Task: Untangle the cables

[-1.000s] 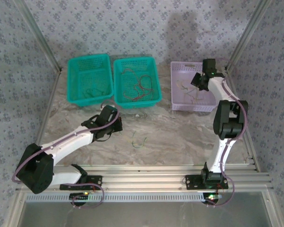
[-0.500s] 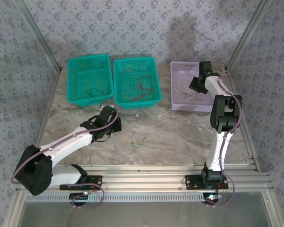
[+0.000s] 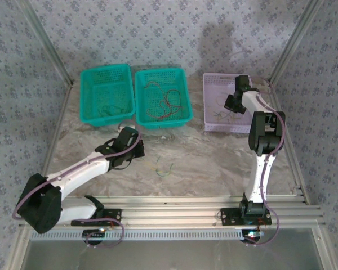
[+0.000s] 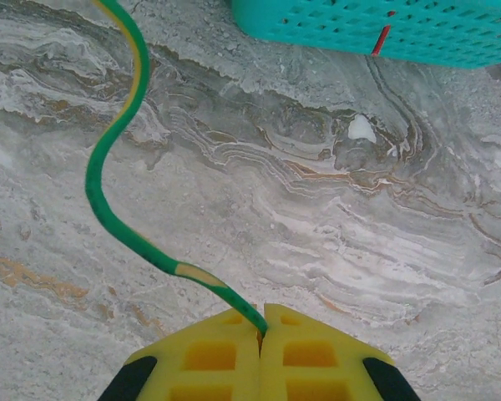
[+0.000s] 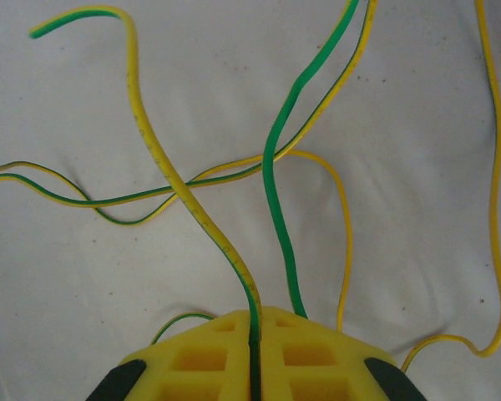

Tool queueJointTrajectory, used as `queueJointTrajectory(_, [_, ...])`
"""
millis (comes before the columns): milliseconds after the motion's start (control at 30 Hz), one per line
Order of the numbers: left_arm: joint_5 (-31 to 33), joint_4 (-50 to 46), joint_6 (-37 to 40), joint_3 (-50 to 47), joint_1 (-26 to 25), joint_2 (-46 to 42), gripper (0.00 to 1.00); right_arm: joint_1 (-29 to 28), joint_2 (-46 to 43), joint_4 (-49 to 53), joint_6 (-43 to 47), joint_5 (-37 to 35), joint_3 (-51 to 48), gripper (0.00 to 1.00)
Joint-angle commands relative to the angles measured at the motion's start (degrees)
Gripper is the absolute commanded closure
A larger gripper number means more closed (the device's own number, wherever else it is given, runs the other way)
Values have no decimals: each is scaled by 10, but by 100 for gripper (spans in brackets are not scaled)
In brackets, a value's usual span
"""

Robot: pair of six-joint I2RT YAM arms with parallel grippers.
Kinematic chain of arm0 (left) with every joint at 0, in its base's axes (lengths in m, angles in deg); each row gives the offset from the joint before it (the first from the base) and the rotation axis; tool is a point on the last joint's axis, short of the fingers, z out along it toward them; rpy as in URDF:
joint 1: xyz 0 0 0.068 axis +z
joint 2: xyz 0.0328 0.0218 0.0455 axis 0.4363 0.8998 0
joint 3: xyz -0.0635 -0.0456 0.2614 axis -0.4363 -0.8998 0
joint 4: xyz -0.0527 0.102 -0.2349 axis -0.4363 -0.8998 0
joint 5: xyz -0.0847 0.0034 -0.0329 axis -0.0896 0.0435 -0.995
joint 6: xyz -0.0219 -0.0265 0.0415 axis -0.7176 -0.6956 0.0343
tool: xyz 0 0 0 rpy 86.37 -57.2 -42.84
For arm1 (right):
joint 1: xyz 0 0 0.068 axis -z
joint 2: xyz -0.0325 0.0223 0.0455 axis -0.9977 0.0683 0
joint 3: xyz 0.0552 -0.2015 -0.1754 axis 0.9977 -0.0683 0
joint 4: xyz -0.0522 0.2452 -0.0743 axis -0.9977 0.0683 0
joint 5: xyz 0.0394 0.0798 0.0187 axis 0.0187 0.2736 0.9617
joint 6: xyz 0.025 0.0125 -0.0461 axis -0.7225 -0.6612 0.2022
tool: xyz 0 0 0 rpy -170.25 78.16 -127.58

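Right arm (image 3: 265, 135) had folded lower into the lilac basket (image 3: 219, 128), right tool (image 5: 255, 338) pinched on a yellow-green cable (image 5: 188, 196) among crossed strands (image 5: 277, 159), left tool (image 4: 263, 334) clamping a green cable (image 4: 96, 205) above the counter (image 4: 334, 225); judged mostly sorted, few left.

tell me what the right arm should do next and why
Probably open the right end effector and let go. Its pads are pinched on a thin green-and-yellow striped wire, low over the pale floor of the lilac perforated plastic basket, where similar loose wires lie, so this looks like the drop spot.
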Motion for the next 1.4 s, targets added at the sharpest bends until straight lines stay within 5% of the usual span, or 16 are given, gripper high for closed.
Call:
queueJointTrajectory(0, [12, 10, 3, -8, -4, -17, 100, -6, -11, 12, 12, -6, 20, 85])
queueJointTrajectory(467, [17, 23, -1, -22, -5, -40, 100, -39, -152, -11, 15, -48, 5, 47])
queueJointTrajectory(1067, [27, 0, 13, -11, -5, -93, 100, -90, -550, -141, 1, -39, -359, 12])
queueJointTrajectory(1133, [28, -2, 14, -6, -5, -95, 100, -98, -586, -133, 1, -44, -389, 1])
queueJointTrajectory(1367, [22, -17, 12, 23, -7, -103, 100, -107, -684, -80, -3, -108, -496, 0])
